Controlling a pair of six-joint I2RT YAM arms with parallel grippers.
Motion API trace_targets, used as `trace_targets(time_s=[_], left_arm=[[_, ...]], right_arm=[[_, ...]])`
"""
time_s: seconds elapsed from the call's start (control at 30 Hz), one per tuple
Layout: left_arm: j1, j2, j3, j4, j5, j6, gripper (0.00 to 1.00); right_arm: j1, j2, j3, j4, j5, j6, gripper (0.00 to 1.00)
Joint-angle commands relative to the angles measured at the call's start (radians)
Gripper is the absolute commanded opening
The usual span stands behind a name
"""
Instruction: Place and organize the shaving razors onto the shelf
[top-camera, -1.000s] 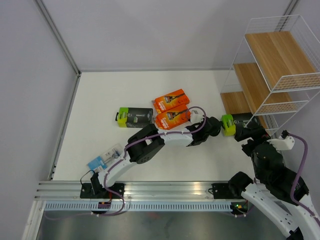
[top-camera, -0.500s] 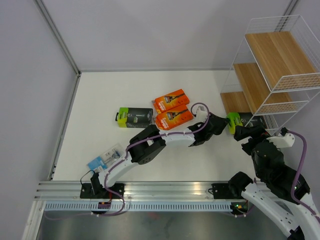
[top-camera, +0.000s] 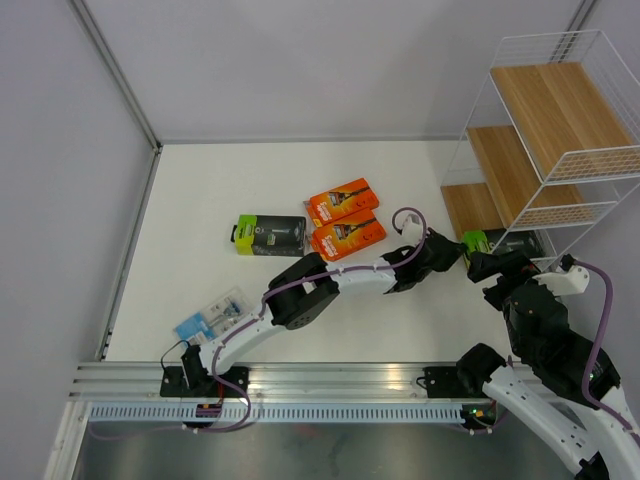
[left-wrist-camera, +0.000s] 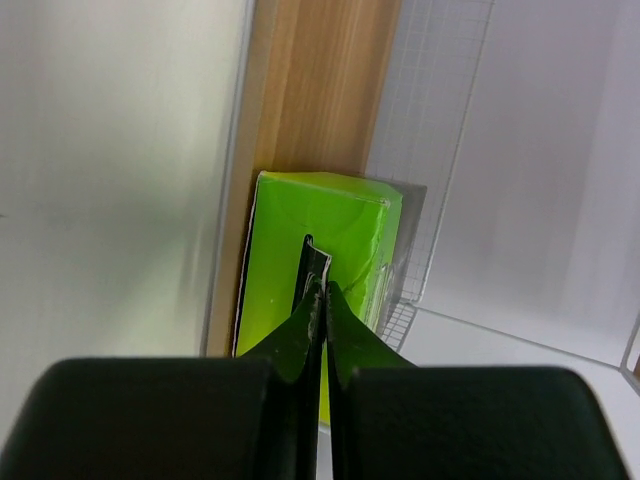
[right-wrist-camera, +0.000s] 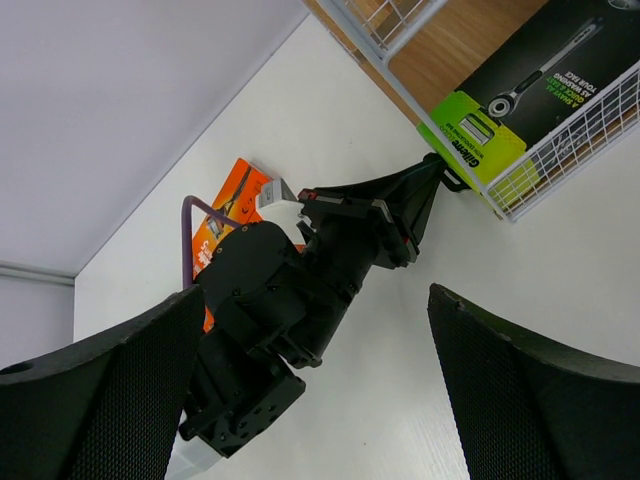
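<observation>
Razor pack (right-wrist-camera: 540, 88), black with lime-green end, lies on the lowest tier of the shelf (top-camera: 470, 205); our left end effector (left-wrist-camera: 318, 290), clenched on the pack's thin black hang tab, touches that end; our right end effector (top-camera: 487, 267) gapes empty nearby.

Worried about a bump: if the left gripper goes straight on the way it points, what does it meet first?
The lime-green end of the black razor pack on the bottom tier of the shelf; the left gripper, shut, seems to touch it.
</observation>
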Motion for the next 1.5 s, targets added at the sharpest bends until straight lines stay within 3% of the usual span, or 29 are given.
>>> trace_targets(time_s=[0.0,0.17,0.43,0.53,0.7,0.83,0.87,0.97,1.03,1.07,1.13,1.27,1.47], left_arm=[[-0.007,0.015,0.083,0.049,0.047,0.047,0.02],[0.013,0.016,0.089,0.025,0.106,0.06,0.02],[0.065,-0.062,0.031,-0.026,0.181,0.153,0.34],[0.102,-0.116,-0.043,0.0,0.246,0.182,0.43],[0.162,-0.29,-0.193,-0.028,0.31,0.357,0.6],[0.219,-0.451,-0.417,-0.045,0.346,0.419,0.67],[0.255,-0.481,-0.452,-0.043,0.355,0.448,0.7],[0.358,-0.612,-0.584,-0.04,0.555,0.545,0.74],[0.413,-0.736,-0.693,-0.07,0.596,0.596,0.77],[0.471,-0.78,-0.73,-0.086,0.619,0.648,0.9],[0.532,-0.905,-0.797,-0.135,0.633,0.696,1.0],[0.738,-1.053,-0.862,-0.326,0.671,0.791,1.0],[1.037,-1.18,-0.972,-0.42,0.748,0.862,0.96]], right_arm=[[0.0,-0.005,0.012,-0.002,-0.011,-0.025,0.98],[0.0,0.02,0.012,0.007,-0.023,-0.045,0.98],[0.0,0.052,0.003,0.05,-0.059,-0.074,0.98],[0.0,0.058,-0.003,0.072,-0.071,-0.089,0.98],[0.0,0.087,-0.026,0.158,-0.123,-0.126,0.98],[0.0,0.153,-0.036,0.252,-0.175,-0.14,0.98],[0.0,0.17,-0.036,0.269,-0.189,-0.152,0.98],[0.0,0.241,-0.028,0.343,-0.23,-0.17,0.98],[0.0,0.291,-0.028,0.378,-0.244,-0.186,0.98],[0.0,0.308,-0.029,0.426,-0.252,-0.193,0.98],[0.002,0.369,-0.037,0.508,-0.286,-0.212,0.98],[0.0,0.512,-0.04,0.654,-0.39,-0.238,0.98],[0.002,0.774,0.018,0.826,-0.511,-0.278,0.98]])
